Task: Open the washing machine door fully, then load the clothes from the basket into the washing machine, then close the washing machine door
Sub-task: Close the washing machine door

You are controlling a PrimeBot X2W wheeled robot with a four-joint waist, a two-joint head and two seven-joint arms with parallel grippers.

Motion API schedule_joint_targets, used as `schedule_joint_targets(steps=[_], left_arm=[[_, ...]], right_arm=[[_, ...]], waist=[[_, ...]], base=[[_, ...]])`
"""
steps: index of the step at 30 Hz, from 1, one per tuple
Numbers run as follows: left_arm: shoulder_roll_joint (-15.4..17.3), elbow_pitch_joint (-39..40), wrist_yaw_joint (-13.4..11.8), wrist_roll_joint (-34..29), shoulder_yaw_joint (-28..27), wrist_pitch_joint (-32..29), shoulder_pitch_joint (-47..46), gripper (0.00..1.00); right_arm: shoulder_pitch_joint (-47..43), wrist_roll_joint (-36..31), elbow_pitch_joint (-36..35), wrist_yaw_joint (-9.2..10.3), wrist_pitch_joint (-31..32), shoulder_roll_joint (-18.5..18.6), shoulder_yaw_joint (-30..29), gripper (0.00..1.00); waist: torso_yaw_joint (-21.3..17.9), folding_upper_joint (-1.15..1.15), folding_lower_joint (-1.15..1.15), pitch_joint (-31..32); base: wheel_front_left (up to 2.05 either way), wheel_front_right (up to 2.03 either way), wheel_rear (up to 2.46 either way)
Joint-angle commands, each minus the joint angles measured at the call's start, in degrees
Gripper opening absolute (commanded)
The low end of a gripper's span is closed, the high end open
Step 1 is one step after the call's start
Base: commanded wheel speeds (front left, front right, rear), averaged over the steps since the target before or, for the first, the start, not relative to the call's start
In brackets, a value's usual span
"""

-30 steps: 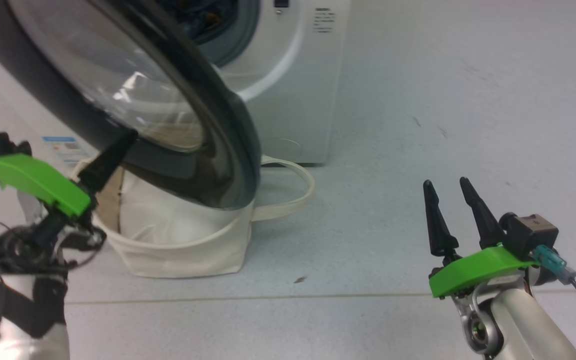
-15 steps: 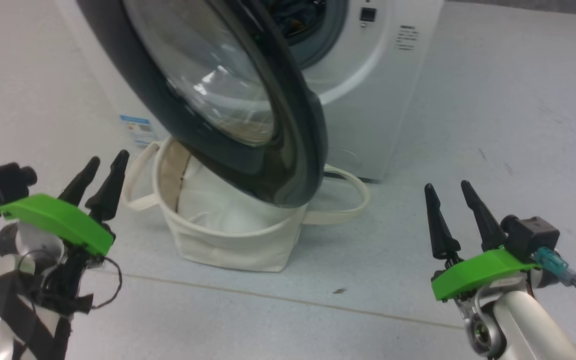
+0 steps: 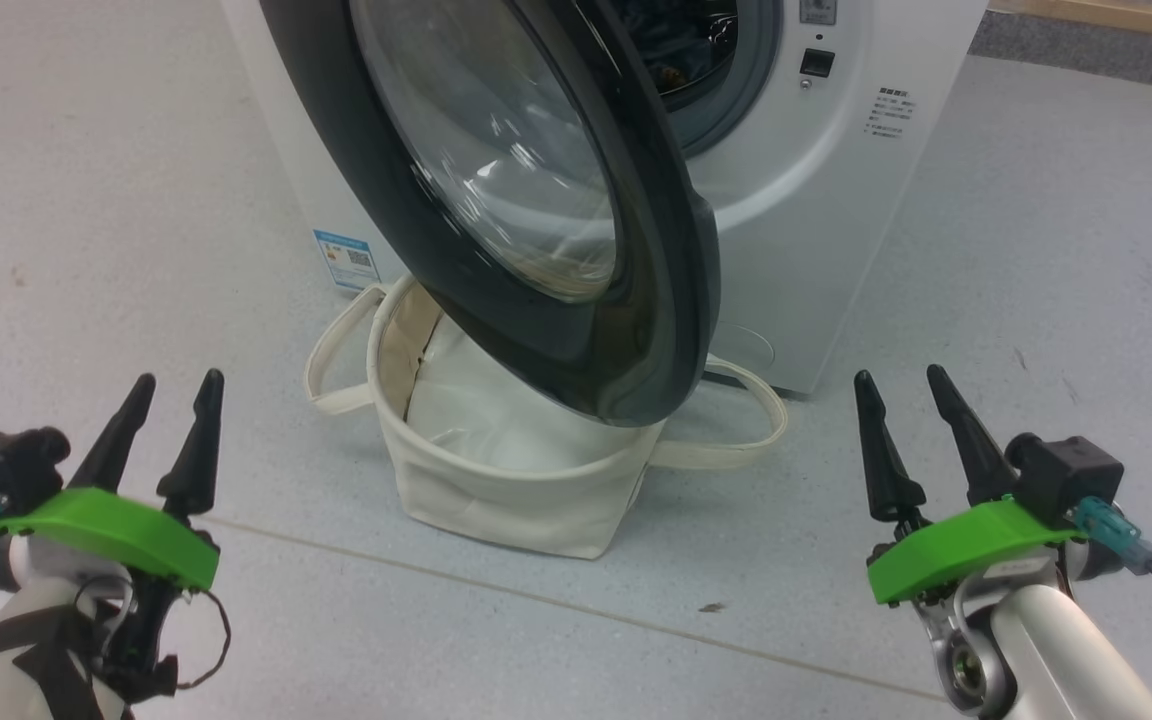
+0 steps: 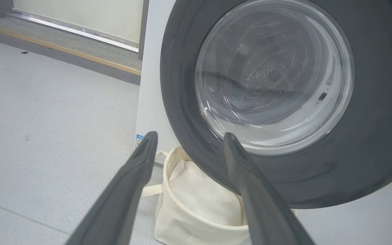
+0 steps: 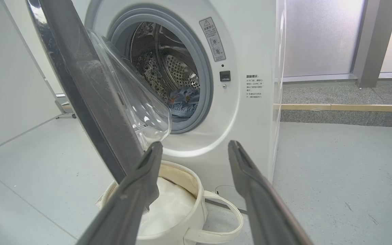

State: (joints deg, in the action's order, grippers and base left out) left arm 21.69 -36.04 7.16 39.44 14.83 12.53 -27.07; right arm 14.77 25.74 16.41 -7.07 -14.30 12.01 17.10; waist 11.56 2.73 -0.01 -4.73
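Door is ajar, swung out from the washer on its left side, black ring and glass bowl angled toward the near left. Its lower edge hangs right over the basket. The basket sits upright on the floor, just in front of the washer's lower left, with the white liner showing inside. One loop handle droops left, the other right.

Over to the right wrist view: there are the clothes, a blue bundle with small orange marks, lying low in the steel drum behind the grey seal. They're in the washer, past the tilted glass.

Left gripper hovers at near left, fingers spread, pointing up toward the door and touching nothing. It sits well apart from the basket. The left wrist view looks between those fingers at the door's ring and the basket below it.

Right gripper hovers at near right, fingers parted too, clear of the door, washer and basket. A blue sticker shows on the washer's lower left, just beyond the basket's left handle.
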Motion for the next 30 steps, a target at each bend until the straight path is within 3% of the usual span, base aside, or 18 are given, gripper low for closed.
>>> schedule_joint_targets(steps=[1,12,30], left_arm=[[2.3,0.77,0.32,-0.14,-1.7,1.04,-1.67,1.0],[1.04,-2.84,0.33,0.98,-3.94,2.41,-0.19,1.0],[0.2,-0.91,0.33,-1.58,-6.21,2.46,1.6,1.0]], right_arm=[[-0.25,0.25,-1.75,-0.42,-0.7,0.74,0.61,1.0],[-0.77,0.36,-1.77,-0.42,-0.7,0.5,1.16,1.0],[-1.39,1.46,-2.05,-0.42,-0.7,0.66,2.01,1.0]], waist=[[-0.1,0.0,0.01,0.07],[-1.31,0.0,0.01,0.96],[-1.42,0.0,0.01,2.54]], base=[[0.0,0.0,0.0],[0.0,0.0,0.0],[0.0,0.0,0.0]])
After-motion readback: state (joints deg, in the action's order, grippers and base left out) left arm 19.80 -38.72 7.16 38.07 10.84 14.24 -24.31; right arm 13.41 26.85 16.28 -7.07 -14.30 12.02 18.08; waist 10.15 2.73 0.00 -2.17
